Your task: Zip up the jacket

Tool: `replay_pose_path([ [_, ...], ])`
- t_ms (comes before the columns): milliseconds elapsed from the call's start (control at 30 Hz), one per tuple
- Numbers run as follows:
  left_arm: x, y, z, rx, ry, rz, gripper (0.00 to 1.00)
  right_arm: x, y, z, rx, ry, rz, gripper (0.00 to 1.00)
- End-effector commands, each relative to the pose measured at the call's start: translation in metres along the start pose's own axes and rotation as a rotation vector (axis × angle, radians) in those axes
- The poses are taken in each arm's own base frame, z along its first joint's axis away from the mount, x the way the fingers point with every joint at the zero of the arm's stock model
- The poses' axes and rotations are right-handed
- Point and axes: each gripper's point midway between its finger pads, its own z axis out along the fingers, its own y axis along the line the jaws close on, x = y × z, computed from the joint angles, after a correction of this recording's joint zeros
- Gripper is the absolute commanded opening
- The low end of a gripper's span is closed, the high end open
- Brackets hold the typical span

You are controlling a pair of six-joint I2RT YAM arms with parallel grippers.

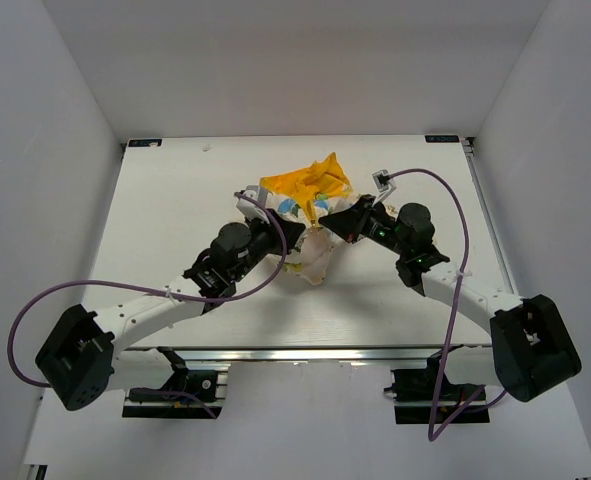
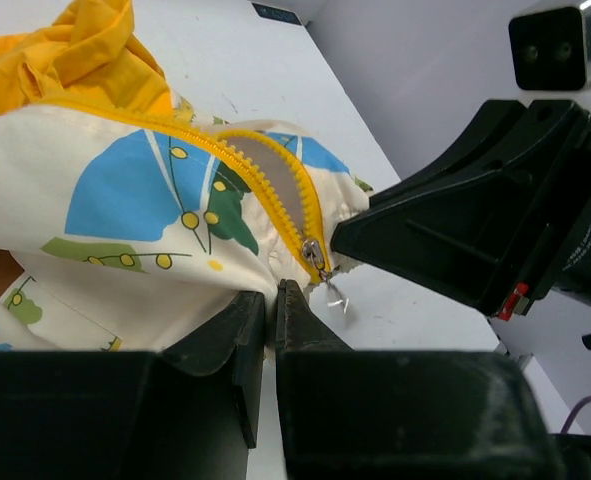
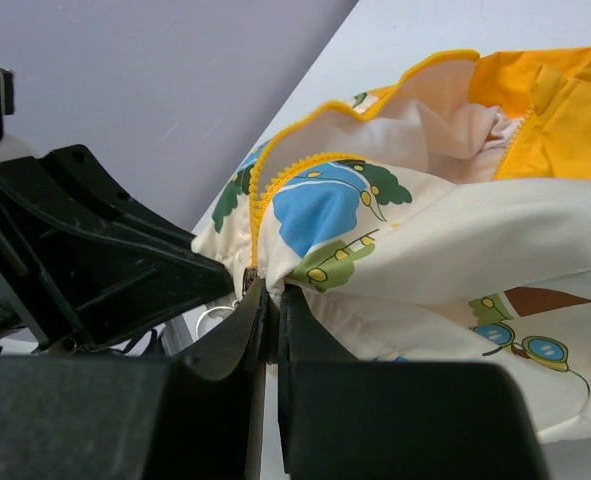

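Jacket (image 1: 310, 210) lies crumpled near the middle of the table (image 1: 175, 200), toward the far half. Yellow hood (image 1: 305, 185) is at the far side, and the cream printed body bunches toward the arms. Both arms reach in from the near edge and meet at the jacket's near hem.

Left gripper (image 2: 272, 292): fingers pressed nearly together, only a thin slit between them, clenched on the cream hem just left of the zipper's (image 2: 275, 190) lower end. Fabric runs up out of the fingertips.

Right gripper (image 3: 272, 295): fingers clenched tight at the bottom of the zipper, with printed fabric spilling over the right finger. Its tip touches the hem right beside the slider (image 2: 315, 255). I cannot tell whether it pinches the slider itself or only the cloth next to it.

The two grippers face each other tip to tip, close together, with the zipper end between them.

Zipper: slider sits low, near the hem. Above it the two yellow tooth rows part and curve away from each other, open along the visible length. The metal pull tab (image 2: 333, 292) hangs loose below the slider, over the table surface.
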Motion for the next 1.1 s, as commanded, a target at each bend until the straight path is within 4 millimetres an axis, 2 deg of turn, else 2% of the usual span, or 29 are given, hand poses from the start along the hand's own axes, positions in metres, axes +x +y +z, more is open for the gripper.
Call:
replay_pose_path([
  [0, -0.003, -0.025, -0.009, 0.126, 0.012, 0.0, 0.0, -0.033, 0.033, 0.001, -0.141, -0.095, -0.078, 0.0],
  [167, 0.005, -0.026, -0.017, 0.175, 0.036, -0.009, 0.0, -0.032, 0.038, -0.005, -0.193, -0.079, -0.086, 0.0],
  [267, 0.0, -0.032, -0.022, 0.237, 0.023, -0.011, 0.0, -0.022, 0.035, -0.004, -0.206, -0.011, -0.097, 0.0],
  [433, 0.002, -0.036, -0.03, 0.341, 0.051, 0.007, 0.0, -0.007, 0.029, -0.003, -0.234, 0.092, -0.105, 0.0],
  [533, 0.006, -0.041, -0.033, 0.403, 0.079, 0.02, 0.0, -0.006, 0.026, -0.001, -0.231, 0.101, -0.128, 0.0],
  [800, 0.019, -0.058, -0.042, 0.542, 0.15, 0.042, 0.0, -0.009, 0.025, -0.001, -0.22, 0.083, -0.142, 0.0],
  [900, 0.027, -0.054, -0.041, 0.529, 0.187, 0.038, 0.0, -0.015, 0.031, -0.003, -0.239, 0.068, -0.142, 0.0],
  [1067, 0.047, -0.036, -0.04, 0.449, 0.269, 0.031, 0.0, -0.031, 0.042, -0.007, -0.248, 0.034, -0.142, 0.0],
])
